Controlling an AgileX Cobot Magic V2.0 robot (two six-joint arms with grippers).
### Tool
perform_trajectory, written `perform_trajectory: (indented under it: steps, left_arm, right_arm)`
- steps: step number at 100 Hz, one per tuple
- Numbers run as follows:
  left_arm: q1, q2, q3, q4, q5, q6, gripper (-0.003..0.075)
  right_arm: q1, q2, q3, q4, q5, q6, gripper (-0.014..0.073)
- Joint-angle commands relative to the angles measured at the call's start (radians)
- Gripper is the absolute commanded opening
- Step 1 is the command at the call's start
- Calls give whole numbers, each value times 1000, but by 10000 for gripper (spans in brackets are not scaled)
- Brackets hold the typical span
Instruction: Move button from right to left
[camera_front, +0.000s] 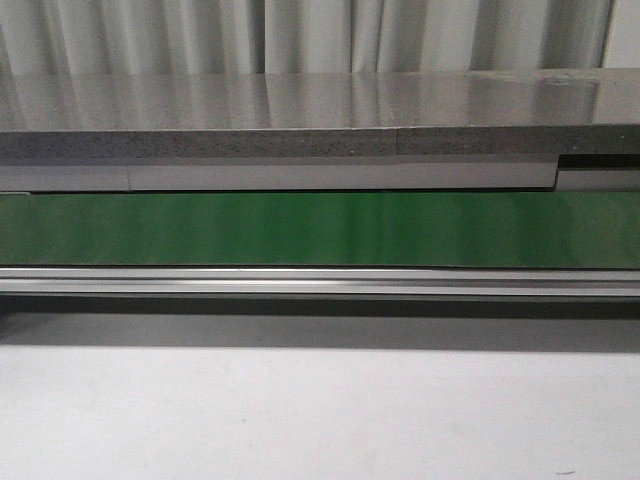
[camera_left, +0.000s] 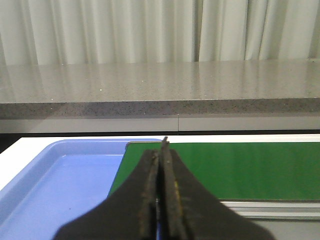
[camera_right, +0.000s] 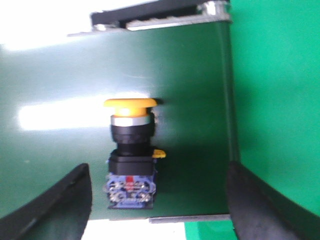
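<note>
Yellow-orange and mushroom-shaped, the cap of the button (camera_right: 131, 152) stands out against the dark green belt (camera_right: 60, 150) it lies on, between the two dark fingers of the right gripper (camera_right: 157, 200). Those fingers (camera_right: 60, 205) are spread wide, one on each side of the button and neither touching it. The button lies on its side, near the belt's edge closest to the gripper — a pale strip shows just past its base. Below the cap come a silver collar, a black barrel, a small yellow tab on one flank, then a blocky black-and-blue base with a tiny red mark and metal terminals.

The risk, as I judge it, is in the close. The round barrel and the overhanging cap give the pads a poor seat; if they meet on the barrel and not the squarer base, the button may roll or squirt out. It also sits nearer one finger than the other, so that finger may nudge it before both meet. The belt looks glossy, which would help it slide.

The left gripper (camera_left: 161, 200) has its fingers pressed together on nothing, held above a blue tray (camera_left: 60, 185) beside the green belt. The front view shows neither arm nor button.
</note>
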Motion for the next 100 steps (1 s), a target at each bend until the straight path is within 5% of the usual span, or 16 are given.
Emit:
perform_trajectory:
  steps: [1, 27, 100]
  left_arm:
    - [-6, -32, 44, -2, -80, 0, -20]
    - [-6, -32, 44, -2, -80, 0, -20]
    - [-6, -32, 44, -2, -80, 0, -20]
  right_arm:
    - [21, -82, -9, -12, -16, -15, 474]
    - [79, -254, 129, -12, -53, -15, -72]
    - [216, -904, 598, -42, -281, 14, -68]
